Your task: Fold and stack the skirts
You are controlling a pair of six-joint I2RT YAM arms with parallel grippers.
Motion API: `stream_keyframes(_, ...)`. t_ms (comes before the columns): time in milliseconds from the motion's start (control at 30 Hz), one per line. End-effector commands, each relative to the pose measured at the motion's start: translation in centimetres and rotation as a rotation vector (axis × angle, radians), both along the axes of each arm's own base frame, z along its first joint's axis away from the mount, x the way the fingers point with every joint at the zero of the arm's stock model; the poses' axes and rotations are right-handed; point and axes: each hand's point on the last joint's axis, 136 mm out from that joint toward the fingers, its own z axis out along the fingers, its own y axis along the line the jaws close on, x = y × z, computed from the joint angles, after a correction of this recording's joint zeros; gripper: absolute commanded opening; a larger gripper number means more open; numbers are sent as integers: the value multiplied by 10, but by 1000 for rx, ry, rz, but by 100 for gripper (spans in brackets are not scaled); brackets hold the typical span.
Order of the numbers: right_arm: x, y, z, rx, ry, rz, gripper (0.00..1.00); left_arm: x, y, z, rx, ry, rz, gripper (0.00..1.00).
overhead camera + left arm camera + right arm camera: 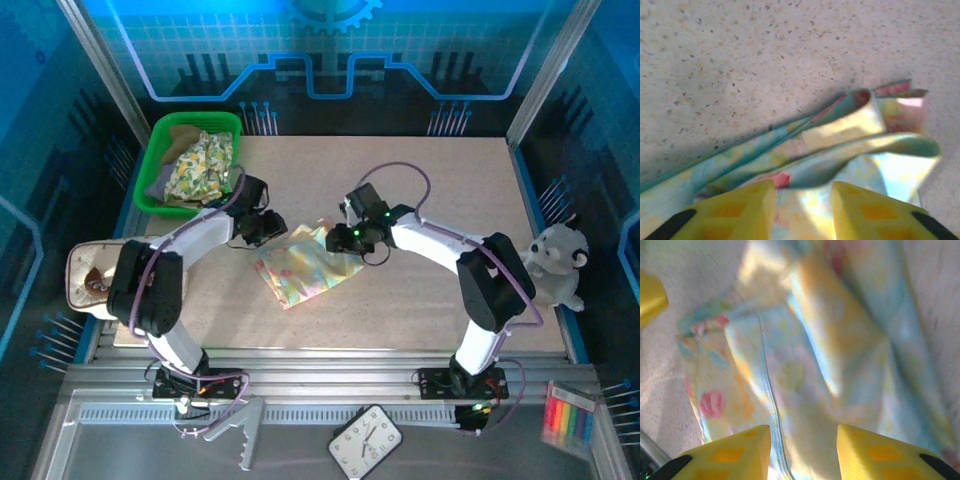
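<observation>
A pastel skirt [305,268] printed in yellow, pink and teal lies folded in the middle of the table. My left gripper [268,228] hovers over its left far corner and my right gripper [345,237] over its right far edge. In the left wrist view the yellow fingers [747,210] stand apart over the folded layers of the skirt [850,125], holding nothing; that gripper [804,200] is open. My right gripper [804,445] is likewise open just above the skirt [815,340]. A yellow floral skirt [200,165] lies bunched in the green basket [150,185], with olive-tan cloth [183,134] behind it.
The green basket stands at the table's far left corner. A beige pouch [90,275] sits off the left edge and a white plush toy [555,265] off the right edge. A clock [365,440] and a coloured card [570,415] lie in front of the arm bases.
</observation>
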Motion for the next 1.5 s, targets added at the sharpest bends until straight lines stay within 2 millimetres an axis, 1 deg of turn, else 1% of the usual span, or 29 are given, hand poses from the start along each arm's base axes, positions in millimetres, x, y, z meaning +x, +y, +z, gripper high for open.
stream_keyframes(0,21,0,-2,-113,-119,207,46,-23,1,12,-40,43,4,48)
stream_keyframes(100,37,7,-9,-181,-151,315,53,-40,4,10,-71,82,61,63)
stream_keyframes(133,43,9,-11,-201,-160,334,54,-45,4,8,-83,91,76,68)
stream_keyframes(200,50,15,-13,-215,-169,376,55,-53,5,10,-104,92,101,78)
stream_keyframes(233,51,18,-15,-225,-169,393,54,-56,7,11,-109,91,113,84)
stream_keyframes(333,53,28,-18,-245,-171,430,53,-58,10,17,-106,70,128,98)
stream_keyframes(467,49,39,-24,-281,-188,462,51,-55,5,22,-134,63,125,99)
stream_keyframes(500,50,40,-25,-302,-197,460,47,-55,5,21,-135,67,135,99)
stream_keyframes(567,51,45,-20,-313,-218,455,28,-56,9,19,-126,65,153,99)
stream_keyframes(600,51,51,-11,-295,-241,460,19,-56,11,18,-118,64,160,99)
stream_keyframes(667,53,58,8,-278,-295,448,9,-57,14,20,-104,55,165,99)
stream_keyframes(733,59,58,22,-275,-319,407,0,-58,17,24,-88,42,163,99)
stream_keyframes(800,65,56,28,-259,-327,361,0,-58,17,29,-81,27,148,99)
stream_keyframes(900,81,49,31,-233,-333,260,0,-55,9,39,-101,-10,83,99)
stream_keyframes(967,94,45,27,-185,-299,181,0,-52,-2,44,-113,-42,10,96)
stream_keyframes(1033,104,41,10,-144,-234,132,0,-51,-15,45,-100,-56,-83,90)
stream_keyframes(1100,109,41,-14,-136,-157,120,0,-50,-31,44,-76,-47,-165,80)
stream_keyframes(1133,109,43,-21,-133,-139,128,0,-48,-38,41,-70,-38,-191,76)
stream_keyframes(1167,108,46,-25,-126,-130,135,0,-46,-45,37,-68,-28,-206,68)
stream_keyframes(1200,108,50,-25,-109,-128,146,0,-42,-50,30,-69,-13,-210,62)
stream_keyframes(1233,108,52,-25,-102,-128,151,0,-39,-54,23,-68,-3,-208,59)
stream_keyframes(1367,111,54,-22,-99,-137,159,0,-25,-56,-12,-43,44,-181,44)
stream_keyframes(1433,111,54,-22,-89,-134,164,1,-27,-54,-34,-22,94,-165,37)
stream_keyframes(1467,112,54,-20,-80,-135,167,4,-30,-50,-48,-1,127,-155,32)
